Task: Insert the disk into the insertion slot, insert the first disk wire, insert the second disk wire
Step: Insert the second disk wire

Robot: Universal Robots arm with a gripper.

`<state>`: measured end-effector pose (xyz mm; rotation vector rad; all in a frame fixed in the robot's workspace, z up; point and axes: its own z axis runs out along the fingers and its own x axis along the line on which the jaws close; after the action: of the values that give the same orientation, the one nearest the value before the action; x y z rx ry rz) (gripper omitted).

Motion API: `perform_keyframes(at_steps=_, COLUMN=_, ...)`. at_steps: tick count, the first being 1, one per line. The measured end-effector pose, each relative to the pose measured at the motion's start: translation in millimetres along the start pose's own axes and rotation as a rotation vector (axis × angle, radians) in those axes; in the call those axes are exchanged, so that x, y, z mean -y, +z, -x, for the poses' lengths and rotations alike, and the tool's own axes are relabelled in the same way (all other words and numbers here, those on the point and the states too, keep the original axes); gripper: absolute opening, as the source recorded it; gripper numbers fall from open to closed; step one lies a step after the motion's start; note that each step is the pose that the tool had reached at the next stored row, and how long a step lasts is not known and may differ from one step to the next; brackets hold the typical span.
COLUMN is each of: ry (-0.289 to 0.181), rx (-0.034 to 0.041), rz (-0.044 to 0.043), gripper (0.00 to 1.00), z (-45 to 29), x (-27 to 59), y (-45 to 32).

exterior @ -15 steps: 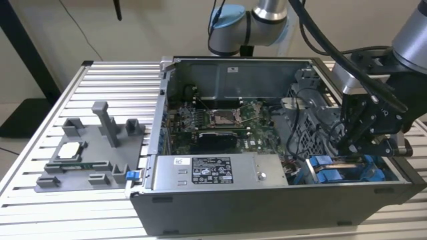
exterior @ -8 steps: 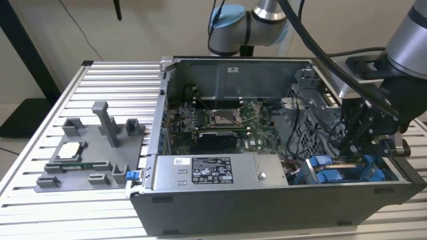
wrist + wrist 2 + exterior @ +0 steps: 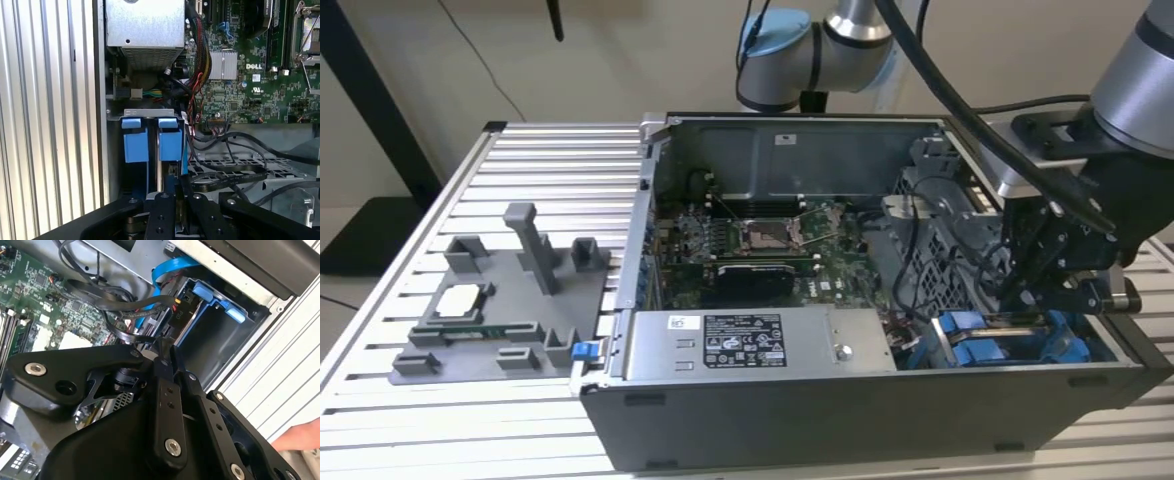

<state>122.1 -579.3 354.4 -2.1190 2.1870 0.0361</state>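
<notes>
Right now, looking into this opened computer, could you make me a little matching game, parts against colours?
Parts:
1. plastic tabs at the drive bay
2. motherboard
3. gripper
4. power-supply box

Colours:
A. black
B. silver-grey with a black label
C. bright blue
D. green

Pairs: 1-C, 2-D, 3-A, 4-B
</notes>
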Motion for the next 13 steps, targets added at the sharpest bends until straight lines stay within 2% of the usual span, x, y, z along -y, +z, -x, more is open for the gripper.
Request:
perform_keyframes(at_steps=5, ry=-0.001, rx=0.0005, rz=-0.0076, gripper=0.0, z=0.0, x=0.0, y=0.7)
perform_keyframes(at_steps=13, ry=0.0, rx=0.0067, rz=-0.0086, gripper=0.0, z=-0.2, x=0.9, y=2.3)
